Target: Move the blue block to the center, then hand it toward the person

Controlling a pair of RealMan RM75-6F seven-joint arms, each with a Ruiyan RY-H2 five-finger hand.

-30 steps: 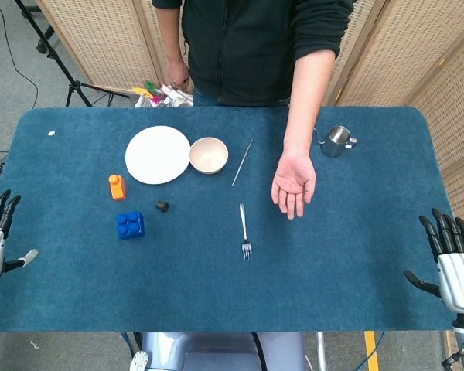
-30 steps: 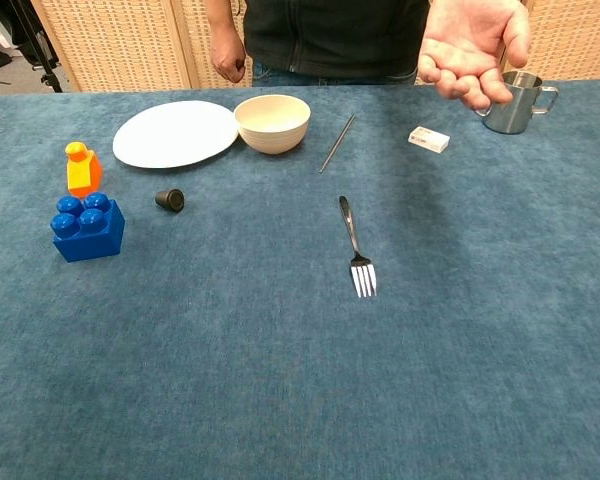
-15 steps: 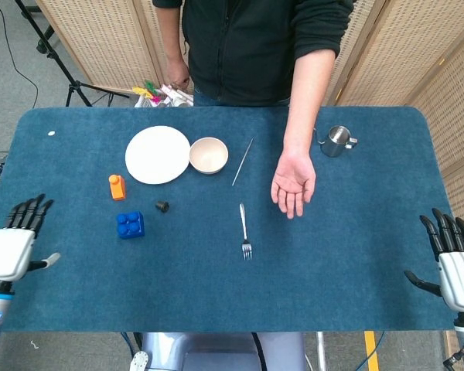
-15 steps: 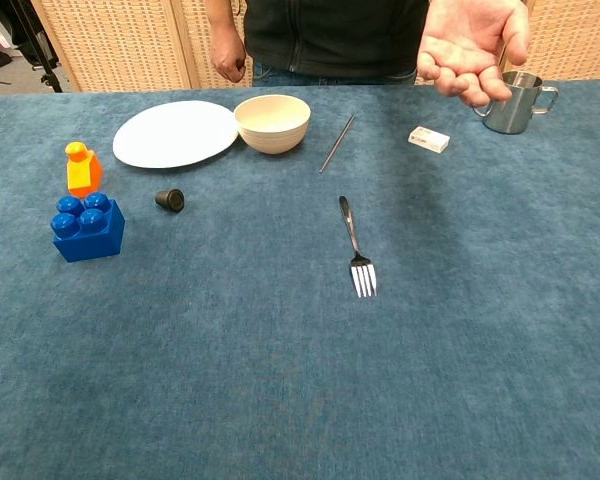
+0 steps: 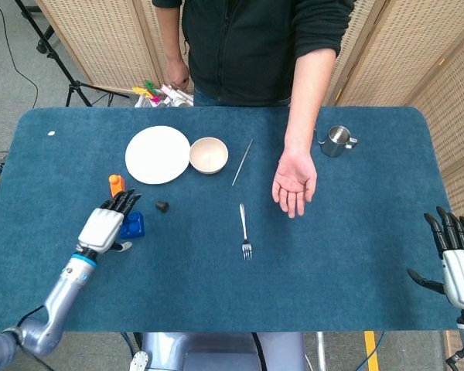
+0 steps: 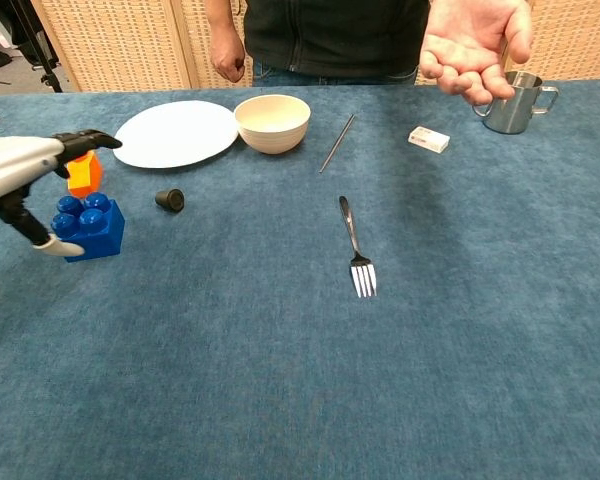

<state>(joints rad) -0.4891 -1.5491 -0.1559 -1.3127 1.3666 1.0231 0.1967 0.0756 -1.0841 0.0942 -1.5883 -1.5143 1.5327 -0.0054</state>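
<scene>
Fork (image 5: 245, 232) lies near table center, tines toward the robot. Right hand (image 5: 456, 259) sits at the near right table edge, fingers spread, holding nothing, seen only in the head view. Left hand (image 5: 107, 226) is over the left part of the blue table (image 5: 356, 263), fingers stretched apart and holding nothing; in the head view it covers part of the blue block (image 5: 133, 225), in the chest view it hangs above and just left of the block (image 6: 90, 227), thumb tip close to the block's near-left corner, contact cannot be told. Blue block rests on the cloth left of center, well apart from the person's hand (image 5: 295, 182). Orange block (image 5: 117, 183) stands just behind the blue one. Small dark cap (image 5: 162, 205) lies beside them to the right. Farther: white plate (image 5: 157, 154), bare; cream bowl (image 5: 209, 154) touching its right rim, inside looks bare; thin stick (image 5: 243, 161); small white box (image 6: 429, 139); metal cup (image 5: 337, 141), contents not visible.
</scene>
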